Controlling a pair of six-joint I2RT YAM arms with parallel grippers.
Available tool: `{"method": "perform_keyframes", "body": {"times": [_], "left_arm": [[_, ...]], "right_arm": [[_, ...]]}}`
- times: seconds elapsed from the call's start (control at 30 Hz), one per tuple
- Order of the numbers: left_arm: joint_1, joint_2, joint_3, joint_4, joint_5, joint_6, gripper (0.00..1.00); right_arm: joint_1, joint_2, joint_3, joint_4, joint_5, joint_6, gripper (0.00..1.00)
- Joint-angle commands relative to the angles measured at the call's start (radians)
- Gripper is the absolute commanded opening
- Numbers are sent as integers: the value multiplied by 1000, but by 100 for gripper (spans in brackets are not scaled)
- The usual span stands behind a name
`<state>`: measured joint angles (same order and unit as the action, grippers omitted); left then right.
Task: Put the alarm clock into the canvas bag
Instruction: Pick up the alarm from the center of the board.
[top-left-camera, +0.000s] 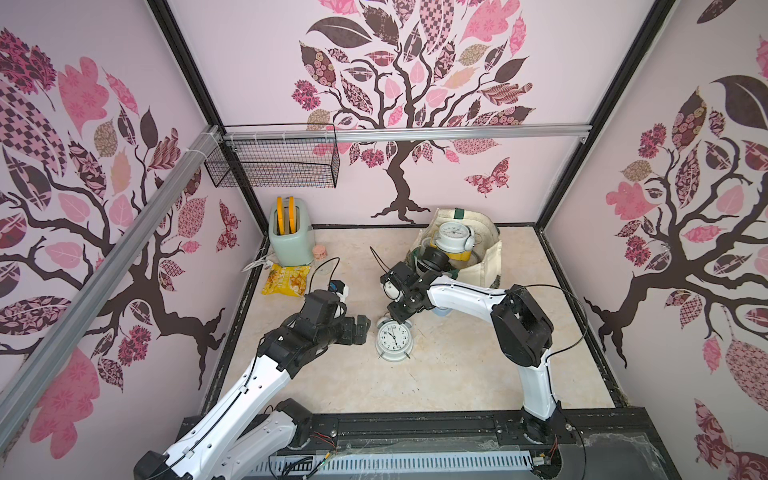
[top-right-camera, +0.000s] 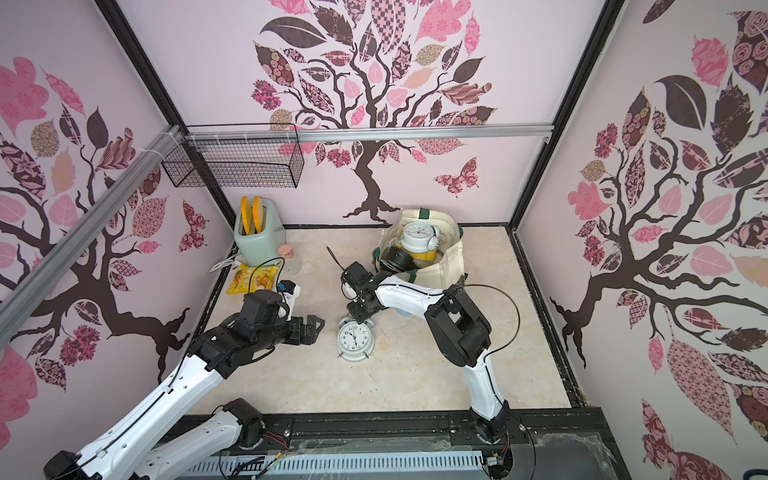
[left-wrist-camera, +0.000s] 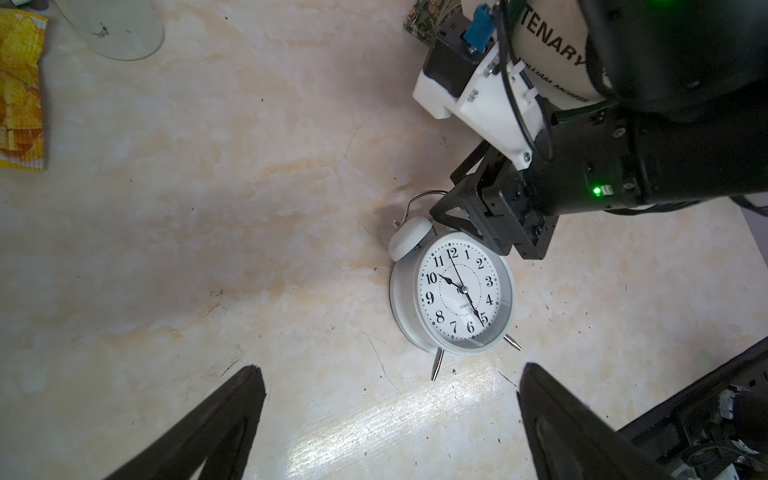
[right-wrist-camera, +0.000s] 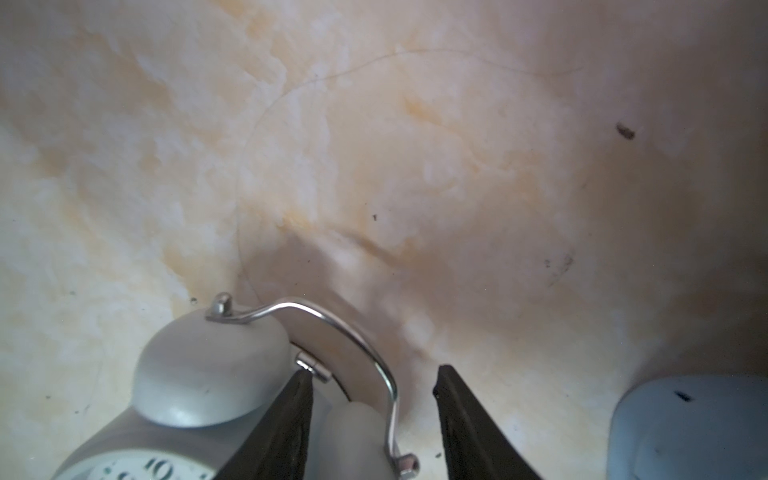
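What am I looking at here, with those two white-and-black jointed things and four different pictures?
Those are two robot arms, left and right, each ending in a two-fingered gripper. Two pictures look down from overhead; the other two come from cameras on the arms' wrists. On the marble-patterned table are a white twin-bell alarm clock lying face up, a mint-green toaster, a yellow snack packet and a cream canvas bag already holding another clock. The right gripper straddles one bell and the wire handle of the white clock, jaws not yet clamped. The left gripper hangs open beside it, holding nothing.
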<state>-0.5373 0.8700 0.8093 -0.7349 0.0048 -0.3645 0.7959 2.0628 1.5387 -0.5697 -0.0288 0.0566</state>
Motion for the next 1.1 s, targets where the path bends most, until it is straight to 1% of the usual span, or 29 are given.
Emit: {"method": "perform_keyframes", "body": {"times": [0.0, 0.17, 0.43, 0.6, 0.73, 0.83, 1.07], "left_arm": [[4, -21, -21, 1, -11, 19, 98], [4, -21, -22, 6, -9, 15, 98], [3, -18, -19, 9, -16, 18, 98], [4, -20, -24, 12, -24, 18, 98], [3, -20, -24, 15, -26, 24, 98], [4, -22, -22, 18, -28, 32, 98], [3, -23, -6, 23, -33, 40, 98]], "right_arm": [[4, 62, 38, -62, 23, -12, 50], [5, 72, 44, -49, 18, -12, 44], [5, 93, 58, -37, -17, -26, 28], [5, 74, 54, -37, -22, -34, 18], [5, 32, 50, -44, 11, -41, 10], [5, -14, 58, -51, 29, -34, 6], [6, -148, 113, -91, 81, 4, 0]]}}
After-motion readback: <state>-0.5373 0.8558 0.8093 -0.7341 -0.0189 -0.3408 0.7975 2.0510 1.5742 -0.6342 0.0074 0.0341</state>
